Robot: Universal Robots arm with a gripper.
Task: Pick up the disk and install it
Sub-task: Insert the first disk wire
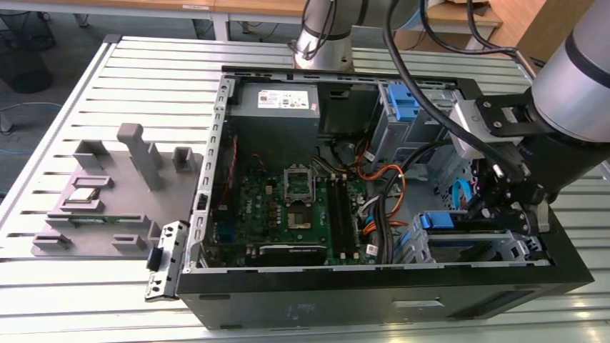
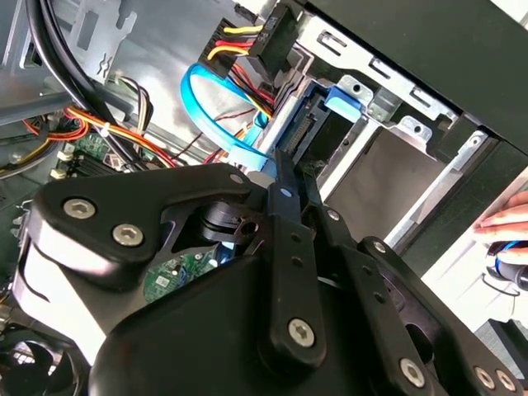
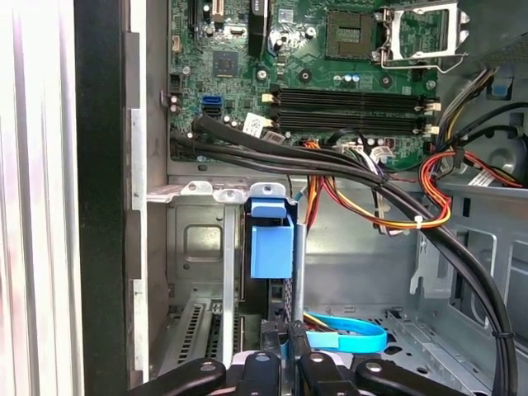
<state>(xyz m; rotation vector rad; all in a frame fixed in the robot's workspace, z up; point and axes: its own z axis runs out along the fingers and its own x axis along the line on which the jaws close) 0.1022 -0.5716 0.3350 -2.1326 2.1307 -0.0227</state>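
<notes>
1. Disk [image 3: 276, 301] stood edge-on in the drive cage [image 3: 198, 247], blue bracket [image 3: 271, 247] leading, at the near corner of the case [image 1: 381, 300] on the exterior view's right.
2. Its long axis ran straight out from the jaws into the slot.
3. Gripper [image 3: 283, 345] looked clenched on the disk's trailing edge.

The disk [image 3: 271, 247] stands in the drive cage [image 3: 200, 247], beside the motherboard [image 3: 247, 74].

"DELL" can be read on the green motherboard. A white sticker [image 1: 284, 100] on the grey power supply box [image 1: 276, 125] and a small label on the black computer case [image 1: 315, 309] carry print too fine to read.
</notes>
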